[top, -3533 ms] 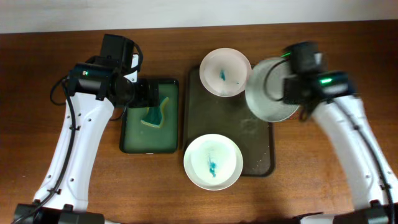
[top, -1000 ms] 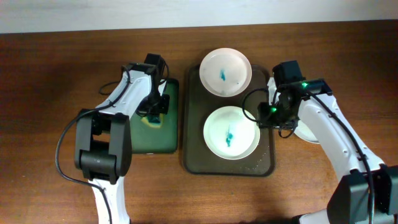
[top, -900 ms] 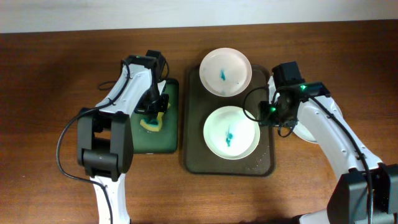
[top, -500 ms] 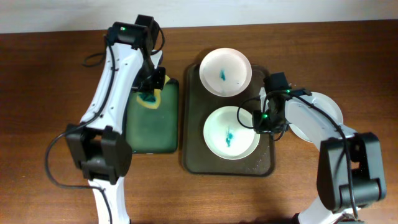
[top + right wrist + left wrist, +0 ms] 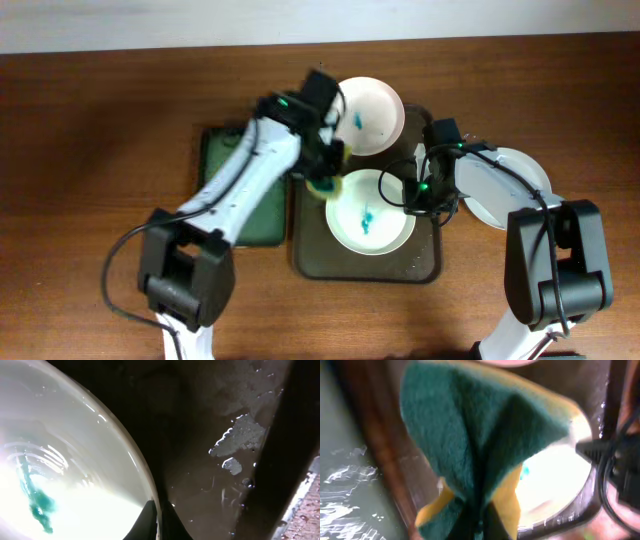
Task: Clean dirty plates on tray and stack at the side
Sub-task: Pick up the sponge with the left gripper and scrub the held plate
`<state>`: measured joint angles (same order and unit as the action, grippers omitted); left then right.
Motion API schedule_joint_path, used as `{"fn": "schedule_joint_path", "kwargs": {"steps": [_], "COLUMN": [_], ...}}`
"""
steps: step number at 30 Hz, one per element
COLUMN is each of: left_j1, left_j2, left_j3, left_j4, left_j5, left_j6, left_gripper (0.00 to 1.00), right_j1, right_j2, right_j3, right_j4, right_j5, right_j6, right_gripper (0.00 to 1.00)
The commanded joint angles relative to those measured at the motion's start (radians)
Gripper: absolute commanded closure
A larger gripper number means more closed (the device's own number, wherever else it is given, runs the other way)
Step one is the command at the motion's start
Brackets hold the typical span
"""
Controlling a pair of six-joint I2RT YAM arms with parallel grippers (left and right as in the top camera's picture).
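Sponge [image 5: 322,186], pinched in left end effector [image 5: 326,168], moved from basin [image 5: 265,215] to plate [image 5: 372,215]; right end effector [image 5: 417,190] grips its rim

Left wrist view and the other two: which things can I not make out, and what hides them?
- Left wrist: the blurred sponge covers the middle of the frame and hides the fingers of the left gripper.
- Overhead: the left arm covers the left rim of the far plate.
- Right wrist: the near plate is cut off by the left and bottom edges; of the right gripper only the tips show, at the bottom edge.
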<state>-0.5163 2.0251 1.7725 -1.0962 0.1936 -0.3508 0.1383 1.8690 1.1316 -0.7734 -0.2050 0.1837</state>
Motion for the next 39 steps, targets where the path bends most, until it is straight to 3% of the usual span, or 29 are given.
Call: {"fn": "schedule_joint_path", "kwargs": {"steps": [1, 4, 11, 13, 19, 22, 26, 28, 36, 38, 39], "left_j1": [-0.101, -0.166, -0.176, -0.145, -0.085, -0.084, -0.123, -0.153, -0.199, -0.197, -0.188], "left_j2": [-0.009, 0.023, 0.188, 0.195, 0.195, 0.203, 0.287, 0.305, 0.305, 0.305, 0.305], "left_j3": [-0.214, -0.298, -0.296, -0.290, -0.108, -0.107, -0.107, -0.107, -0.083, -0.083, -0.079], "left_j4": [0.241, 0.401, 0.466, 0.320, 0.051, 0.113, 0.286, 0.327, 0.336, 0.315, 0.266], "left_j5": [0.111, 0.130, 0.268, -0.054, -0.404, -0.293, 0.314, 0.480, 0.452, 0.369, 0.260], "left_j6": [-0.127, -0.127, -0.108, -0.121, -0.127, -0.126, -0.058, -0.013, 0.117, 0.117, 0.117], "left_gripper": [1.00, 1.00, 1.00, 1.00, 1.00, 1.00, 1.00, 1.00, 1.00, 1.00, 1.00], "right_j1": [0.003, 0.003, 0.003, 0.003, 0.003, 0.003, 0.003, 0.003, 0.003, 0.003, 0.003], "right_j2": [0.035, 0.035, 0.035, 0.035, 0.035, 0.035, 0.035, 0.035, 0.035, 0.035, 0.035], "right_j3": [-0.010, -0.010, -0.010, -0.010, -0.010, -0.010, -0.010, -0.010, -0.010, -0.010, -0.010], "right_j4": [0.008, 0.006, 0.000, -0.013, -0.019, -0.019, -0.019, -0.019, -0.019, -0.020, -0.020], "right_j5": [0.029, 0.029, 0.028, 0.029, 0.029, 0.029, 0.029, 0.029, 0.029, 0.029, 0.029], "right_j6": [0.015, 0.015, 0.015, 0.015, 0.015, 0.015, 0.015, 0.015, 0.015, 0.015, 0.015], "right_gripper": [0.96, 0.96, 0.96, 0.96, 0.96, 0.96, 0.96, 0.96, 0.96, 0.96, 0.96]}}
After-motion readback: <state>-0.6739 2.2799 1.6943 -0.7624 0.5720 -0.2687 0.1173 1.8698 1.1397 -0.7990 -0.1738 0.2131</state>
